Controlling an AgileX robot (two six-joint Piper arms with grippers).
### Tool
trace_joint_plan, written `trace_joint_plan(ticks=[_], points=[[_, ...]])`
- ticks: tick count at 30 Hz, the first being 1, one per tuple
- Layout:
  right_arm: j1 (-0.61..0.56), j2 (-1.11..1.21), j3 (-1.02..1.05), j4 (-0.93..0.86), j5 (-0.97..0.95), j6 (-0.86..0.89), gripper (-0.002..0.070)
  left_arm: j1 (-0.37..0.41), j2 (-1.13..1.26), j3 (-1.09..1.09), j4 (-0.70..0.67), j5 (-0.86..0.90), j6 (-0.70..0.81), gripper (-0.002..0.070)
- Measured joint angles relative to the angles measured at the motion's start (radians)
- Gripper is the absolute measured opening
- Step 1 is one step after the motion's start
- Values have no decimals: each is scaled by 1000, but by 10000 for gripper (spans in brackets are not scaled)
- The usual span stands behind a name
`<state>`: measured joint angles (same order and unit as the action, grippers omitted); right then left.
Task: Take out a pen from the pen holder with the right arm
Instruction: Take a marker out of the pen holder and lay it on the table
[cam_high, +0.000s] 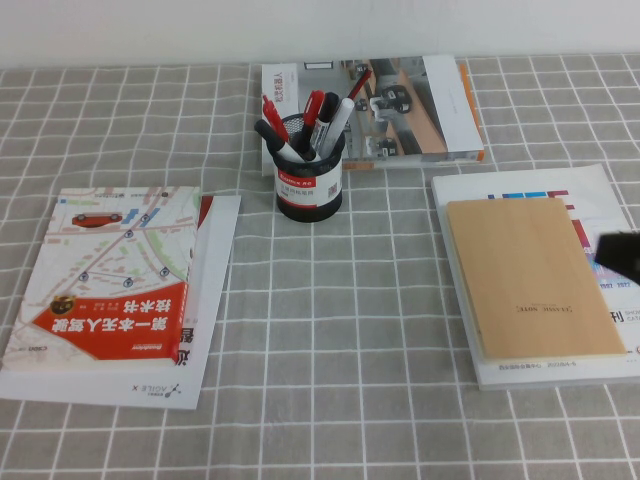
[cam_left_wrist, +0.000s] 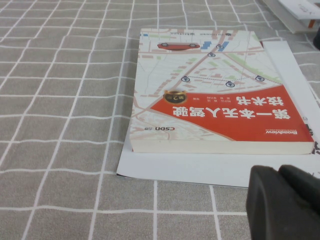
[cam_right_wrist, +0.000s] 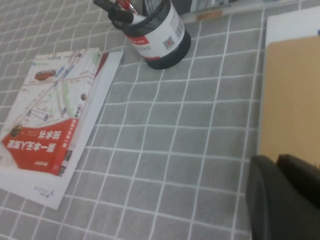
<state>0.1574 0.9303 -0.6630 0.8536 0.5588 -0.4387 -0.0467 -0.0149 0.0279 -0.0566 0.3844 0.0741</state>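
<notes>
Black mesh pen holder (cam_high: 310, 185), pens (cam_high: 318, 122) near upright, ten o'clock from clenched right fingers (cam_high: 622, 255); left fingers (cam_left_wrist: 265, 200) clenched by red map-cover book (cam_left_wrist: 215, 100).

Cloth (cam_high: 330, 330) on table: grey checked fabric, matt, woven. Pen holder (cam_high: 310, 185): black metal mesh, glossy paper label. Pens (cam_high: 325, 120): shiny plastic. Red book (cam_high: 105, 270): glossy paper cover. Tan notebook (cam_high: 530, 275): smooth matt card. Left hand (cam_left_wrist: 280, 171), right hand (cam_right_wrist: 277, 161): matt black.
</notes>
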Motion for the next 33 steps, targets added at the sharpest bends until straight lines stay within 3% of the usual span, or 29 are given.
trace_joint_plan(ticks=[5,9,15,21,25,29,33], points=[[82,160,-107,-4,-50,-61,-13,0,0,0,0,0,0,-3],[219,272,-168,-28,-133,-72,-12,0,0,0,0,0,0,-3],[433,396,-217,-104,-310,-78,-13,0,0,0,0,0,0,-3],[544,483,-230,-140,-547,-122,-12,0,0,0,0,0,0,-3],[574,535,-230,-334,-735,-48,-12,0,0,0,0,0,0,-3],[583,616,-232,-622,-943,173,-8,0,0,0,0,0,0,-3],[583,703,-236,-798,-1150,335,51,0,0,0,0,0,0,-3]])
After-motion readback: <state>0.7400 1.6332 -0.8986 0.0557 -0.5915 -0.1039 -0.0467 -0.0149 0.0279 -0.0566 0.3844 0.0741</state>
